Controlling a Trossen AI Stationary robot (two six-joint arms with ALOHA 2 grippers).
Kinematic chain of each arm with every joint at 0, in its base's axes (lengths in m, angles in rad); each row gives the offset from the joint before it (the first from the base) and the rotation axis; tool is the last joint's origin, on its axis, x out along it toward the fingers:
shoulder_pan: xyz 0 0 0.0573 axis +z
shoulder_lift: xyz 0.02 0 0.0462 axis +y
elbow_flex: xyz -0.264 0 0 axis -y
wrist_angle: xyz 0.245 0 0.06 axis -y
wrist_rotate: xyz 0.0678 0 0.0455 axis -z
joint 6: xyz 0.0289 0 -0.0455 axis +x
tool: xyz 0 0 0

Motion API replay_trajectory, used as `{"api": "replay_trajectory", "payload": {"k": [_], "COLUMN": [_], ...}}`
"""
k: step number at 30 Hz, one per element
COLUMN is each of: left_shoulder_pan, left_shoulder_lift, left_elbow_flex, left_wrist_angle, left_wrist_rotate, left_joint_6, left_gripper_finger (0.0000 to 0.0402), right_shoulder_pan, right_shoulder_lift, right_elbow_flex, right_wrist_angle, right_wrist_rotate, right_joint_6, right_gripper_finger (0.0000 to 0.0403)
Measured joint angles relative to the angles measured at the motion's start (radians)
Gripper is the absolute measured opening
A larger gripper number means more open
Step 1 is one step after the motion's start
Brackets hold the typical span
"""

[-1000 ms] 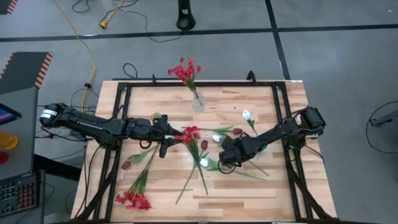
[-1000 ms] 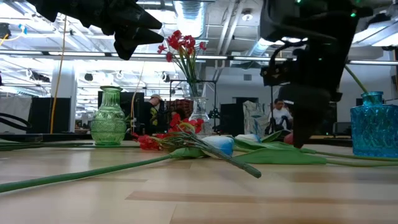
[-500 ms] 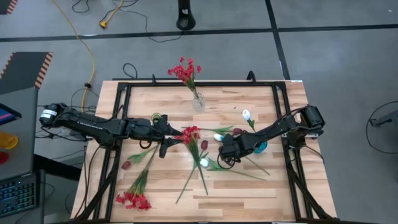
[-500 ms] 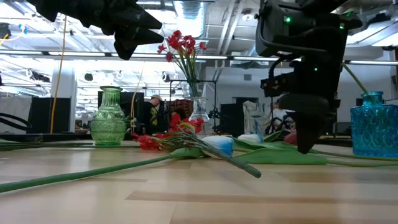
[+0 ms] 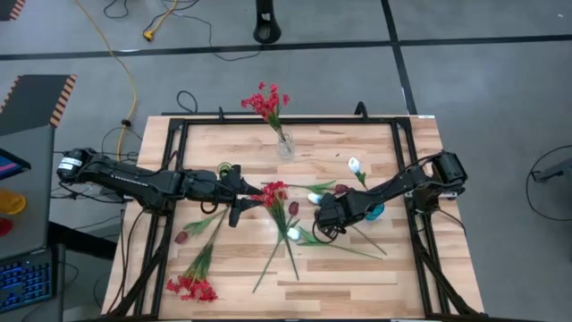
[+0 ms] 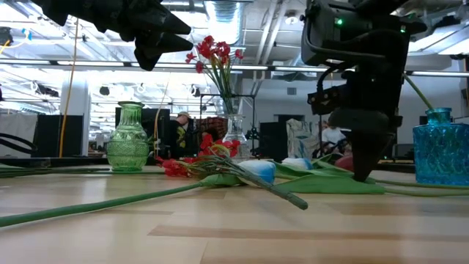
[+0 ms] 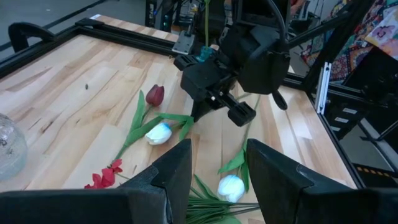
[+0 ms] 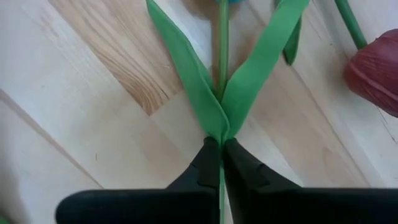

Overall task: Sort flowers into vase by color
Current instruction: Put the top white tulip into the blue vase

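**Right gripper pinches a tulip stem at mid-table**

A green stem lies flat on the wooden table, right of centre, with two long leaves forking from it. The right gripper has its two dark fingers pressed together on that stem just below the fork; in the low view its tip reaches down to the table among the leaves. A dark maroon bud lies just beside this spot.

Around it the other flowers are scattered over the middle of the table: a white bud near the centre, another white bud just left of the right gripper, and a third white bud farther back on the right. A red spray lies at the centre and another red spray at the near left corner, with a maroon bud on the left side.

The left gripper hangs above the table left of centre, fingers apart and holding nothing.

At the far edge a clear glass vase holds red flowers. A green vase stands on the left, and a blue vase on the right, partly hidden under the right arm from above.

People stand in the room beyond the table.
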Motion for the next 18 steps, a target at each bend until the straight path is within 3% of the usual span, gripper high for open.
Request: {"api": "replay_trajectory", "payload": {"k": [6, 18], "left_shoulder_pan": [0.0, 0.0], "left_shoulder_lift": [0.0, 0.0], "left_elbow_flex": [0.0, 0.0], "left_wrist_angle": [0.0, 0.0], "left_wrist_rotate": [0.0, 0.0], "left_joint_6": [0.005, 0.01], "left_gripper_finger": [0.0141, 0.0141], "right_shoulder_pan": [0.016, 0.168], "right_shoulder_lift": [-0.059, -0.372], "right_elbow_flex": [0.018, 0.023], "right_wrist_angle": [-0.003, 0.041], "right_wrist_rotate": [-0.041, -0.028], "right_joint_6": [-0.004, 0.009], "right_gripper_finger": [0.0032, 0.0025]}}
